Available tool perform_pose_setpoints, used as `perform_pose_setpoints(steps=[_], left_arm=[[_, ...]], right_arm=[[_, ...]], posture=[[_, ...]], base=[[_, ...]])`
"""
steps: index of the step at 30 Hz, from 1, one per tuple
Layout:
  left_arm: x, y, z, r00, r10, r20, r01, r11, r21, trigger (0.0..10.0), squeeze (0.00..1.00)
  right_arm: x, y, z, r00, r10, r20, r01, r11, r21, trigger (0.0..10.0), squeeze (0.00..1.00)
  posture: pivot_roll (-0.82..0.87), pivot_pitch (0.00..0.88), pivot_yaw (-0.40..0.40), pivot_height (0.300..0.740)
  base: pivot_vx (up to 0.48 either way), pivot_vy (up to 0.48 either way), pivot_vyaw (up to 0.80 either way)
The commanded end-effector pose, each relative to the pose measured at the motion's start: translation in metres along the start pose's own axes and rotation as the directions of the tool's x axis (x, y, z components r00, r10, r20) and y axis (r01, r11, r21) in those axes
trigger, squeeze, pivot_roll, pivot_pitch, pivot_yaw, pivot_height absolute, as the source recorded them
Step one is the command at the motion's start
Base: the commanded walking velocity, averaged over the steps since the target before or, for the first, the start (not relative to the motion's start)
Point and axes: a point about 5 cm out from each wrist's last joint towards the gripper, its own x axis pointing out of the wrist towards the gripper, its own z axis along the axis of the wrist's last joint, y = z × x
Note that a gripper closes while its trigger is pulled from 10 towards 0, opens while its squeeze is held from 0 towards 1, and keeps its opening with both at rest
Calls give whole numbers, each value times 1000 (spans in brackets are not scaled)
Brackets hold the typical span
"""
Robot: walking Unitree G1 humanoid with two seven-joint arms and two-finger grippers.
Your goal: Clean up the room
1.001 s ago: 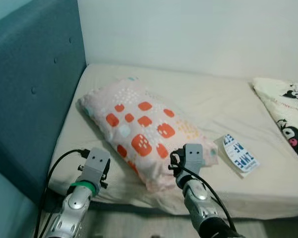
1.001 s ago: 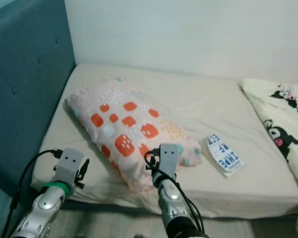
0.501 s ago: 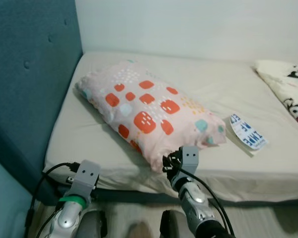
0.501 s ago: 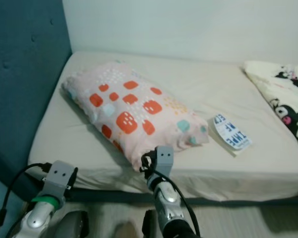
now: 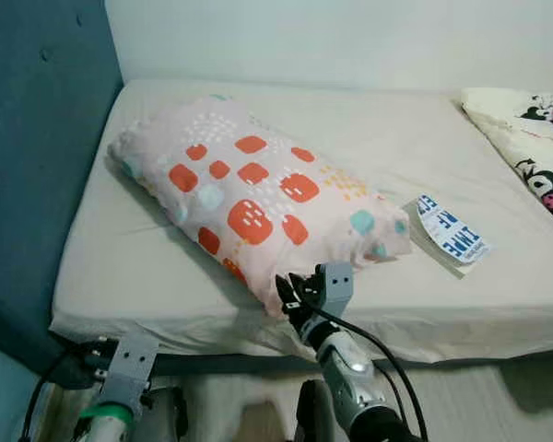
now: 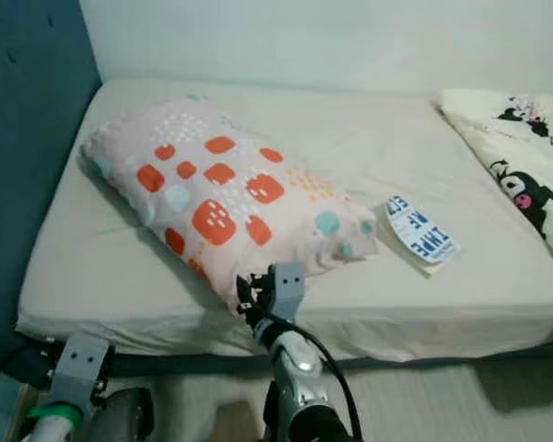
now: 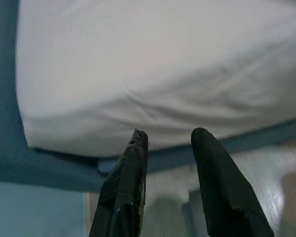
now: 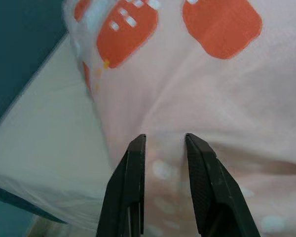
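Pink fabric with orange patches marks one pillow (image 5: 258,198), laid slantwise on the bed (image 5: 147,267), its near corner at the front edge. That corner is met by the right gripper (image 8: 163,143), whose fingers (image 8: 130,187) are narrowly parted with the pillow's cloth seen between the tips; a firm grip cannot be confirmed. Lower, before the mattress corner by the teal headboard (image 5: 28,157), the left gripper (image 7: 165,136) is held slightly open and holds nothing. One printed packet (image 5: 450,235) and one cartoon blanket (image 5: 530,147) are seen to the right.
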Motion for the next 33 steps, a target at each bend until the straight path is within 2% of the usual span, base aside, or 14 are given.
perform_pose_setpoints(steps=[1, 2, 3, 5, 9, 15, 19, 23, 24, 25, 26, 28, 29, 33], left_arm=[[-7, -1, -12, 999, -4, -42, 4, 1000, 2, 10000, 0], [-11, 0, -15, 999, -4, -49, 4, 1000, 2, 10000, 0], [-12, 1, -14, 999, -1, -48, 1, 1000, -2, 10000, 0], [-15, 3, -13, 999, 4, -42, -4, 1000, -6, 10000, 0], [-22, 9, -13, 999, 10, -30, -10, 1000, -6, 10000, 0], [-32, 14, -16, 999, 26, -36, -26, 1000, -6, 10000, 0], [-35, 15, -17, 998, 41, -44, -42, 999, -17, 10000, 0], [-37, 16, -16, 998, 46, -44, -47, 999, -19, 10000, 0], [-39, 17, -16, 998, 48, -46, -49, 999, -18, 10000, 0], [-40, 17, -16, 998, 48, -48, -49, 999, -18, 10000, 0], [-41, 18, -17, 998, 50, -50, -50, 999, -17, 10000, 0], [-42, 18, -17, 997, 50, -52, -51, 999, -17, 10000, 0], [-45, 19, -18, 997, 55, -54, -56, 998, -17, 10000, 0], [-48, 22, -19, 996, 68, -58, -69, 997, -17, 10000, 0]], right_arm=[[-2, -1, -5, 1000, -11, -20, 10, 1000, -15, 10000, 0], [-1, -1, -3, 1000, -18, -12, 18, 1000, -21, 10000, 0], [1, -4, 1, 999, -41, 10, 41, 999, -20, 10000, 988], [3, -9, 8, 996, -75, 47, 76, 997, -26, 10000, 1000], [7, -11, 15, 995, -79, 65, 81, 996, -30, 10000, 1000], [13, 2, 13, 999, 30, 34, -30, 999, -17, 10000, 1000], [15, 7, 9, 998, 65, -9, -65, 994, -84, 10000, 1000], [15, 3, 13, 1000, 5, 8, -3, 983, -183, 10000, 1000], [15, 2, 14, 1000, -4, 14, 7, 977, -212, 10000, 714], [15, 1, 15, 1000, -8, 16, 11, 973, -229, 10000, 714], [15, 0, 14, 1000, -12, 12, 15, 968, -249, 10000, 75], [15, 0, 14, 1000, -15, 9, 17, 965, -261, 10000, 75], [15, -4, 16, 999, -37, 17, 41, 948, -315, 10000, 0], [14, -12, 21, 994, -104, 42, 112, 935, -337, 10000, 0]], posture=[[103, 59, -44, 595], [111, 68, -46, 595], [123, 83, -50, 595], [134, 95, -51, 595], [146, 112, -53, 595], [166, 137, -69, 595], [172, 142, -79, 595], [181, 144, -88, 595], [186, 145, -91, 595], [186, 145, -91, 595], [190, 145, -96, 595], [190, 145, -96, 595], [198, 146, -102, 595], [207, 143, -108, 595]], base=[[0, 0, 0], [0, 0, 0], [0, 0, 0], [0, 0, 0], [0, 0, 0], [0, 0, 0], [0, 0, 0], [0, 0, 0], [0, 0, 0], [0, 0, 0], [0, 0, 0], [0, 0, 0], [0, 0, 0], [0, 0, 0]])
